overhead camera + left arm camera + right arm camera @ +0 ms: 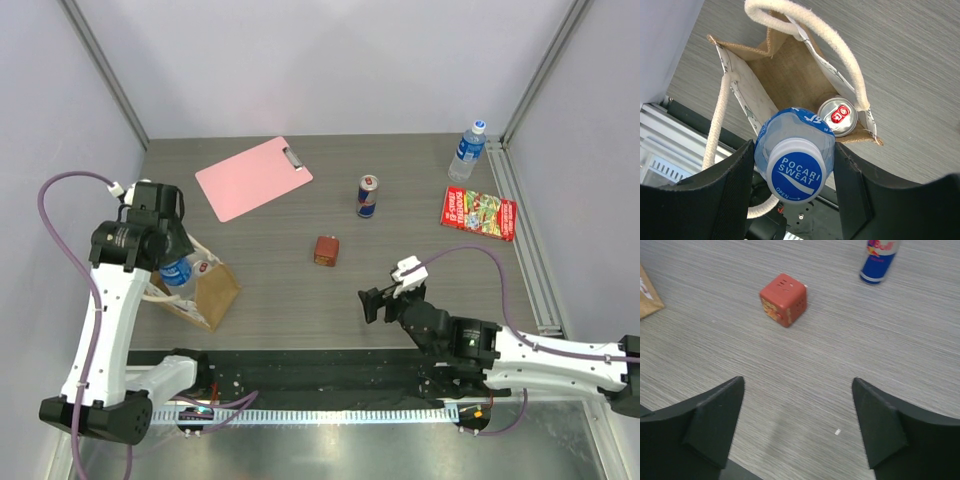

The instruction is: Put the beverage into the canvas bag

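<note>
The beverage in hand is a clear Pocari Sweat bottle (794, 172) with a blue and white cap. My left gripper (794, 147) is shut on its shoulder and holds it upright over the open mouth of the canvas bag (760, 70). The bag is tan with cream rope handles and stands at the table's near left (215, 292). A silver can (839, 116) stands inside it, in the far corner. From above, the bottle (177, 272) hangs at the bag's left edge under the left gripper (170, 262). My right gripper (372, 303) stands open over bare table (797, 381).
A Red Bull can (367, 196) stands mid-table, and a small reddish-brown box (325, 250) lies in front of it. A pink clipboard (253, 177) lies at the back left. A water bottle (467, 150) and a red packet (478, 212) are at the back right.
</note>
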